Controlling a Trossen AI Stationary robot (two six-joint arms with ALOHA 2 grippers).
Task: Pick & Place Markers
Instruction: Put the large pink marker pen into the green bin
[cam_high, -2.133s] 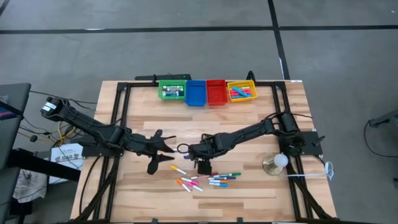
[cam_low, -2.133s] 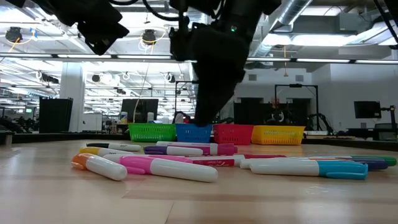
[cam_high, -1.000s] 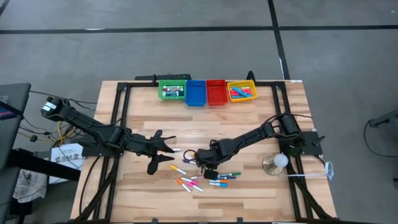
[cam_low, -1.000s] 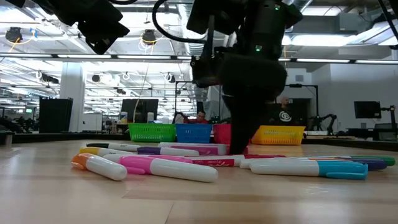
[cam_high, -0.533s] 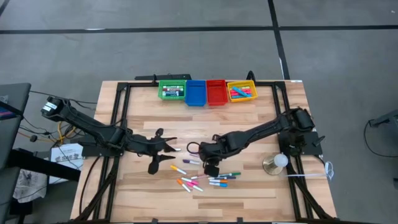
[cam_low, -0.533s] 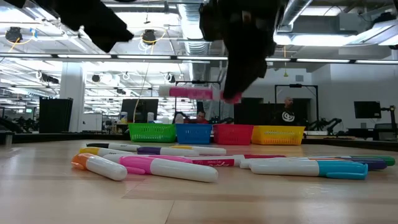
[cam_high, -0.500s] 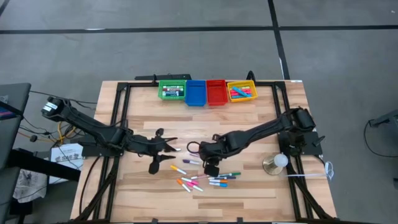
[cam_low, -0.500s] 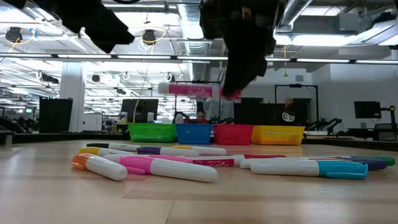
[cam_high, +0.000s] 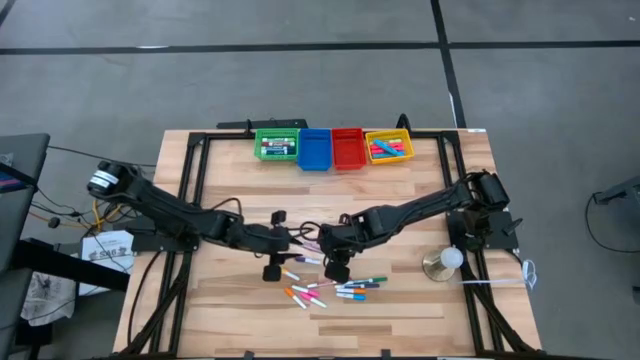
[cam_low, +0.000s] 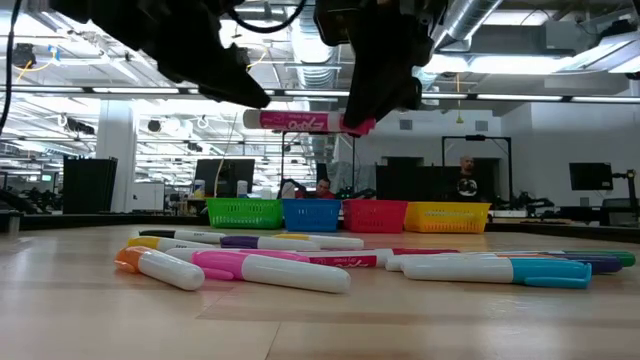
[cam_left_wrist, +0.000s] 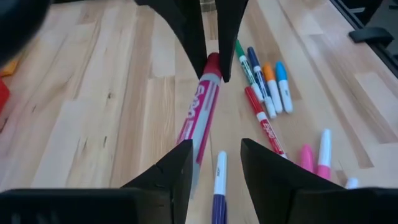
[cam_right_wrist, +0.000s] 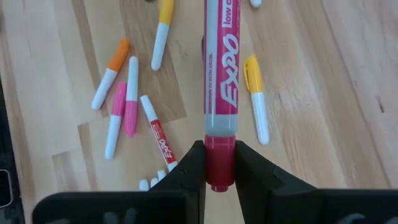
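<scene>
R hand (cam_low: 372, 118) clamped on cap end of pink Expo marker (cam_low: 296, 121), held level above the worktop (cam_high: 420, 300) over loose markers (cam_high: 325, 288). Marker's long axis runs straight toward L hand (cam_left_wrist: 214, 163), half open, empty, free end near its fingertips. Looks like handover.

One camera hangs high above and looks straight down on the whole pale wooden table (cam_high: 230, 300) and both dark arms. One sits low at the table top and looks level across into the room. Each wrist camera looks forward, very close, past its own two fingers. All four see the big pink pen (cam_high: 308, 246) (cam_low: 300, 121) (cam_left_wrist: 200, 115) (cam_right_wrist: 221, 68).
</scene>
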